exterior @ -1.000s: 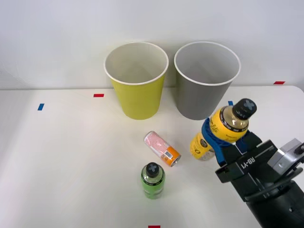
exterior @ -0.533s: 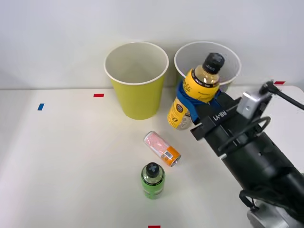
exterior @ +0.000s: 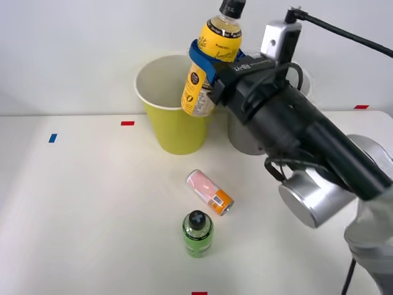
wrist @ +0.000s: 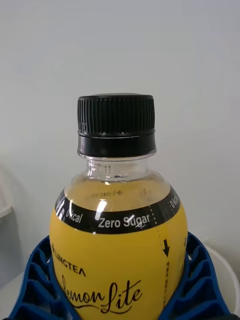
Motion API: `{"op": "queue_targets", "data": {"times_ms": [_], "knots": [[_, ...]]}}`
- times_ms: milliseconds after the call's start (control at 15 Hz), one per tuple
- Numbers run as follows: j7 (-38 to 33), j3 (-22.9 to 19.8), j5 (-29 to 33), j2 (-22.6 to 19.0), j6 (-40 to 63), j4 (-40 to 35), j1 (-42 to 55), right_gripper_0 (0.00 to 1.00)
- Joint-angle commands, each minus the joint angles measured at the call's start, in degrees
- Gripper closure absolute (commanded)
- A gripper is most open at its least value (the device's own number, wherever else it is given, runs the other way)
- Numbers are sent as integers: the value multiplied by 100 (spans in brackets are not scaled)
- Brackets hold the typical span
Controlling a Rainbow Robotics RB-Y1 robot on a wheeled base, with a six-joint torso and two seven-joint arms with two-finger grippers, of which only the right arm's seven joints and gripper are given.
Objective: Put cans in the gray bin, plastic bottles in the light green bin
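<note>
My right gripper [exterior: 212, 61] is shut on the yellow-orange plastic bottle [exterior: 212, 43], black cap up, held slightly tilted in the air over the right rim of the light green bin [exterior: 175, 132]. The wrist view shows the bottle [wrist: 117, 250] upright between my blue fingers [wrist: 35, 285]. The gray bin [exterior: 241, 136] stands right of the green one, mostly hidden behind my arm. The pink-and-orange can [exterior: 210, 192] lies on its side on the white table. In front of it the green plastic bottle [exterior: 197, 234] stands upright.
Small tape marks sit on the table: red [exterior: 127, 123] left of the green bin, blue [exterior: 53, 137] further left, red [exterior: 361, 107] at far right. A pale wall rises right behind the bins.
My arm has raised the already held yellow-orange bottle from in front of the gray bin and carried it up and left, past the gray bin, to above the green bin's rim.
</note>
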Motion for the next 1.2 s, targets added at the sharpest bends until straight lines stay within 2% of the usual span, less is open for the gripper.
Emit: {"op": "queue_targets", "data": {"times_ms": [67, 400, 600, 733, 933, 1067, 1133, 1200], "knots": [[-47, 0, 141, 487, -376, 1238, -850, 100], [-65, 0, 501, 953, -630, 2688, -1781, 100], [-65, 0, 528, 1084, -1202, 3620, -2159, 100], [-74, 0, 642, 1181, -1509, 4007, -2282, 100], [-82, 0, 739, 1216, -1536, 4068, -2309, 100], [-91, 0, 730, 1225, -1527, 4068, -2335, 90], [-91, 0, 730, 1216, -1518, 4068, -2326, 69], [-91, 0, 730, 1234, -1509, 4068, -2326, 41]]}}
